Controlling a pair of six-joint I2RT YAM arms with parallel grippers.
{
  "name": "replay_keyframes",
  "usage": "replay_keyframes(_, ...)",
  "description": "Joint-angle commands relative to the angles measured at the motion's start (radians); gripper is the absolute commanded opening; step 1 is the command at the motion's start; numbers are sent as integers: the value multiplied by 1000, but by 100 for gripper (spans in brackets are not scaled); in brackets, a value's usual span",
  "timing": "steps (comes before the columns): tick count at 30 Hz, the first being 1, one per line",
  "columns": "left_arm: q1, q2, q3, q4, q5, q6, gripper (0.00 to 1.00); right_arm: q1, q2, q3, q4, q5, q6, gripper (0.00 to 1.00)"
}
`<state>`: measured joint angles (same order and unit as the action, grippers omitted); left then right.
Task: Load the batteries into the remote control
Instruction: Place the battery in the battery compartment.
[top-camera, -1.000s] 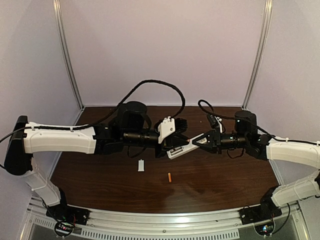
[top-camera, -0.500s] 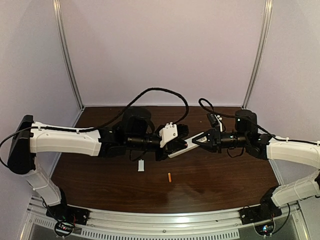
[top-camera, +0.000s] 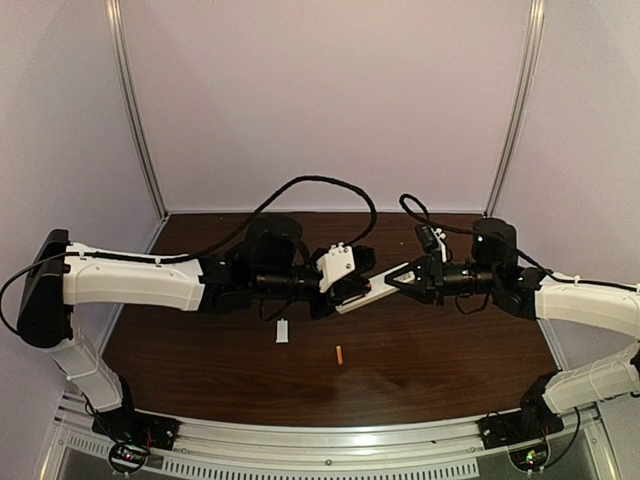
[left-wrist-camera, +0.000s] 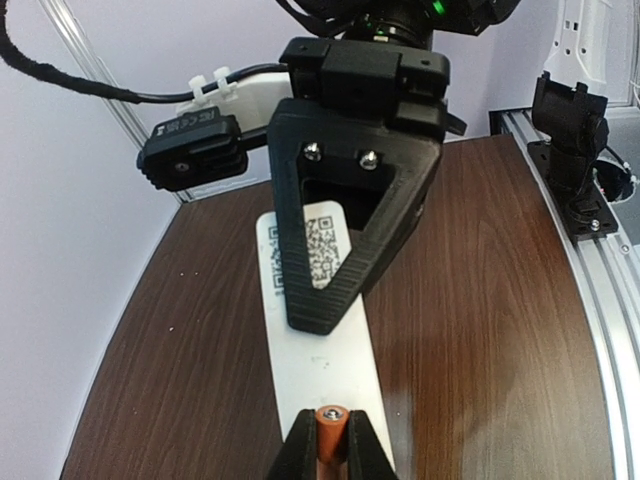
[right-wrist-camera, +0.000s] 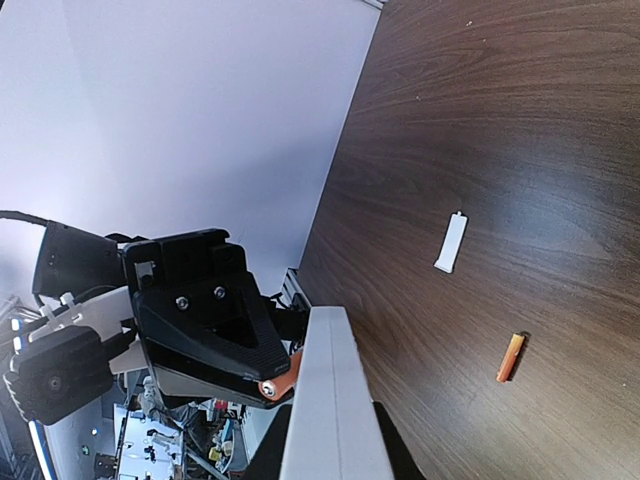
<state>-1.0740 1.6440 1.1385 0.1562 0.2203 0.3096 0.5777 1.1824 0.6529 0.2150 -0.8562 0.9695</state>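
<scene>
Nearest the arm bases, a dark wood counter (top-camera: 450, 370) carries a second battery (top-camera: 339, 354), a tiny orange cell lying loose. Just beyond it to the left lies a small white cover plate (top-camera: 282, 331).

Above them, in mid-air over the middle of the counter, the two arms meet tip to tip. The left fingers (left-wrist-camera: 297, 452) are closed on a battery (left-wrist-camera: 331, 425), pinching its sides with one metal end facing the wrist camera. Directly past it is the remote control (left-wrist-camera: 320, 365), a slim white handset turned back-up, with a square code label on its far half. The right fingers (left-wrist-camera: 345, 240) are clamped across that far half, holding the handset clear of the counter. The battery hovers at the near end of the remote's back. Whether it touches is unclear, and the bay's outline cannot be made out.

The step in hand appears to be seating this first cell. To do it well, the right arm should act as a steady brace. The left arm lines the cell lengthwise with the bay, presses one end against the spring contact, then tips the other end down. It should release only once the cell sits flush; a cell let go early may roll off.
</scene>
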Motion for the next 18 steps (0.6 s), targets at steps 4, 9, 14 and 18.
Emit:
replay_keyframes(4, 8, 2, -43, 8, -75, 29, 0, 7, -29, 29, 32, -17, 6, 0)
replay_keyframes(9, 9, 2, -55, -9, -112, 41, 0, 7, -32, 33, 26, -14, 3, 0)
replay_keyframes(14, 8, 2, -58, -32, -150, 56, 0, 4, -38, 42, -1, -10, -11, 0)
replay_keyframes(18, 11, 1, -64, -56, -178, 62, 0, -6, -48, 50, -34, -3, -27, 0)
